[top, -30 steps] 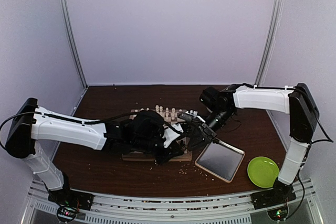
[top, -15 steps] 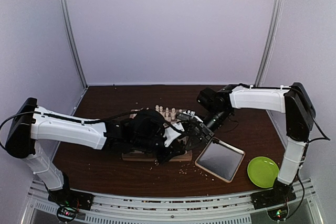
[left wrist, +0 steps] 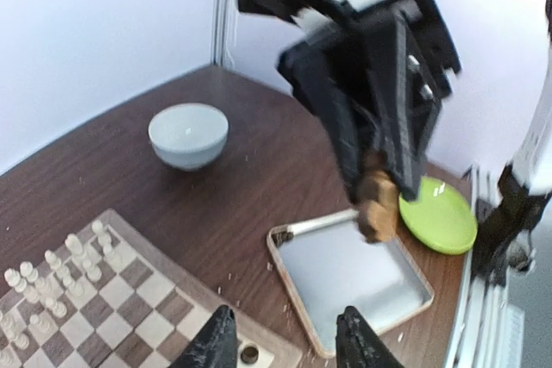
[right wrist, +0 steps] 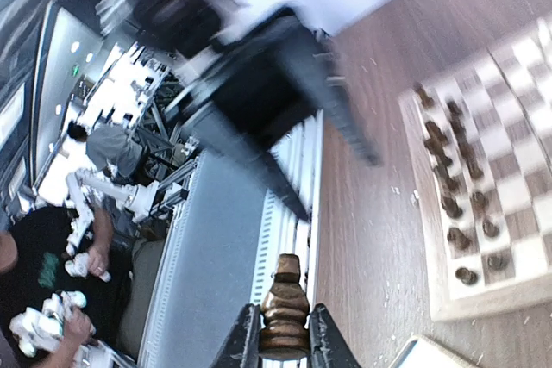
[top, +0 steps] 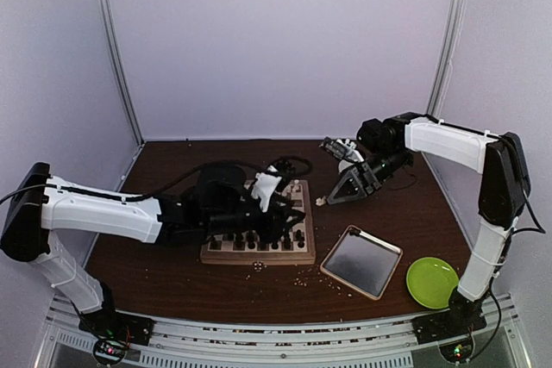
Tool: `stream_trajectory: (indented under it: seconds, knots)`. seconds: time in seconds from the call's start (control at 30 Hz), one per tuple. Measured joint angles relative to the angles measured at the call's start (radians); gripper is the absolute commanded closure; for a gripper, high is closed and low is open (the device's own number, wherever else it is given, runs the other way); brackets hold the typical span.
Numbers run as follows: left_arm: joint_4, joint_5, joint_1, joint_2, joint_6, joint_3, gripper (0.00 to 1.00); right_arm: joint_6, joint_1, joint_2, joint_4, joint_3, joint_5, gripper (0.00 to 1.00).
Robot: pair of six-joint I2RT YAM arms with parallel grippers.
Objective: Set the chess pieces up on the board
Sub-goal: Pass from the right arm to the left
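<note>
Mia: What is the right end effector [right wrist: 282, 323] doing?
Tom: It is pinched narrow on a brown piece [right wrist: 285, 286] — one end pokes out in front. From above, it is just right of the board [top: 259, 258], behind the tray [top: 362, 262].
Mia: And the left end effector [left wrist: 285, 346]?
Tom: Partly wide, with nothing held in it. It hangs over the board.
Mia: Where are the other pieces?
Tom: The dark pieces [right wrist: 449, 206] stand in the board's near rows, the cream pieces [left wrist: 74, 245] at the far side. A bowl [left wrist: 188, 134] and a green plate [top: 431, 282] sit on the tabletop [top: 164, 170] too — the tray lies between the board and the plate.
</note>
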Motion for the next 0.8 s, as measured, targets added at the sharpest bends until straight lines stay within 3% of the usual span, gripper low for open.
stream_trajectory:
  seconds: [0.2, 0.37, 0.8]
  knots:
    - [0.417, 0.188, 0.119, 0.065, -0.245, -0.002, 0.60, -0.311, -0.017, 0.000, -0.285, 0.114, -0.099, 0.87]
    - [0.606, 0.335, 0.129, 0.169, -0.389, 0.021, 0.61, -0.386, -0.020, 0.002, -0.360, 0.114, -0.125, 0.87]
    - [0.661, 0.550, 0.130, 0.239, -0.486, 0.130, 0.66, -0.395, -0.068, 0.056, -0.394, 0.150, -0.152, 0.87]
